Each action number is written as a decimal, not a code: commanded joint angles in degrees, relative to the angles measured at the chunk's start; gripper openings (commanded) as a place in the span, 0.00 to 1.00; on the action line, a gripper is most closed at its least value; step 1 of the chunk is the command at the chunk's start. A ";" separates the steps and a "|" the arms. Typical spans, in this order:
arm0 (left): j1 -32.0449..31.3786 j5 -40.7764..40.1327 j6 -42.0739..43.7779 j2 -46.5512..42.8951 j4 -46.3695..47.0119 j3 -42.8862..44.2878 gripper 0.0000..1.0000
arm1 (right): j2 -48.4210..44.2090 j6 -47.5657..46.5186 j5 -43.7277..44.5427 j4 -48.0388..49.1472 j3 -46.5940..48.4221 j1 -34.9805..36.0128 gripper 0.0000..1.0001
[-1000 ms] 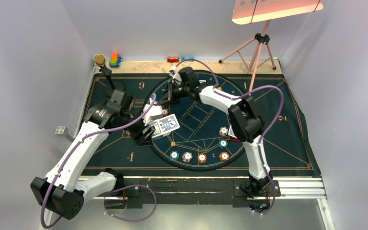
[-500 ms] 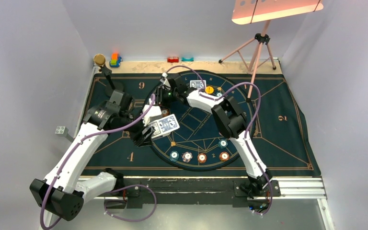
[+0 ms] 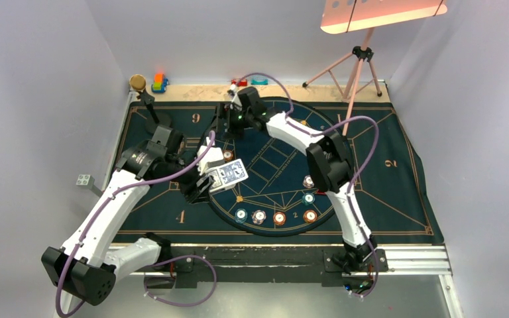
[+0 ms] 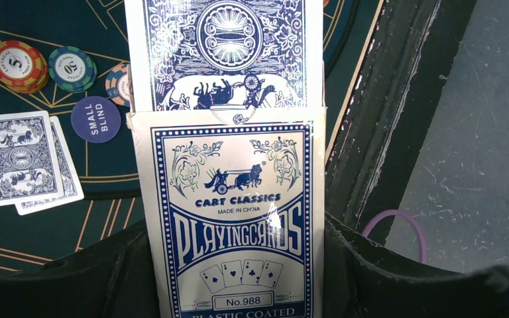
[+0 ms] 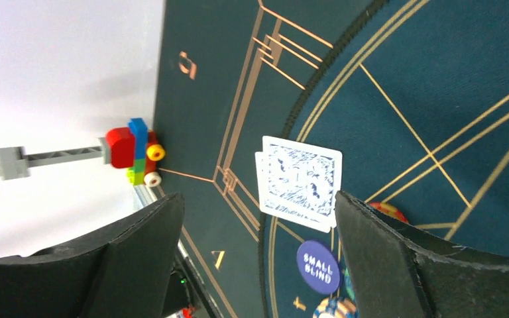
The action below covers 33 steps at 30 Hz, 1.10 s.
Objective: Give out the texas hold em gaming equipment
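Nearest the arm bases, low in the middle of the overhead view, a curved row of chips (image 3: pixel 279 217) sat on the dark mat (image 3: pixel 397 199). They were spaced along the ring, apparently one stake per seat.

Just above them, left of centre, the left hand (image 3: pixel 202 182) was clamped on the lower end of the card box (image 4: pixel 235 225), holding it off the mat. The deck (image 4: pixel 228 53) stuck out of the box's open top. I judged that the box served as a dispenser, kept steady so the other arm could draw the top card.

Farther up, near the top centre of the overhead view, the right hand (image 3: pixel 227 124) reached across the ring with its fingers spread wide and nothing between them. In its wrist view two cards (image 5: pixel 298 182) lay face down and overlapping on the mat, between the fingers but touched by neither. A blue small-blind disc (image 5: pixel 319 265) lay just below them in that frame. This seat looked served, with both its cards and its marker. The likely next move was a trip to the deck for another seat.

At the upper left, beyond the mat, toy blocks (image 3: pixel 160 83) stood on the bare strip of desk (image 3: pixel 192 91), well apart from the game.
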 commanded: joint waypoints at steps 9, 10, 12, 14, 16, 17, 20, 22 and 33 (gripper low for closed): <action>0.25 1.82 -0.08 0.10 1.83 0.10 0.10 | -32.41 -5.97 -0.68 0.72 -21.23 -6.42 0.94; 0.25 1.82 -0.08 0.24 2.02 0.10 0.10 | -34.80 -6.02 -1.82 1.77 -24.18 -6.50 0.94; 0.25 1.76 -0.27 0.60 2.47 0.23 0.10 | -39.94 -6.52 -3.72 2.09 -28.96 -6.52 0.94; 0.25 1.53 -0.72 1.07 2.99 0.34 0.11 | -43.66 -6.29 -5.83 3.09 -33.28 -6.53 0.95; 0.25 1.63 -0.79 1.47 3.28 0.58 0.11 | -46.73 -5.47 -7.88 5.01 -37.40 -6.16 0.95; 0.25 1.65 -0.88 1.54 3.43 0.69 0.11 | -48.03 -5.41 -8.44 5.64 -38.98 -5.83 0.96; 0.27 1.65 -1.15 1.83 3.99 1.12 0.11 | -50.06 -6.68 -8.33 3.93 -40.67 -3.68 0.96; 0.25 1.65 -1.29 1.91 3.98 1.55 0.10 | -50.94 -7.55 -7.69 2.65 -41.15 -2.09 0.96; 0.25 2.09 -1.69 2.31 4.10 1.93 0.10 | -50.11 -4.61 -10.08 7.49 -45.57 0.93 0.98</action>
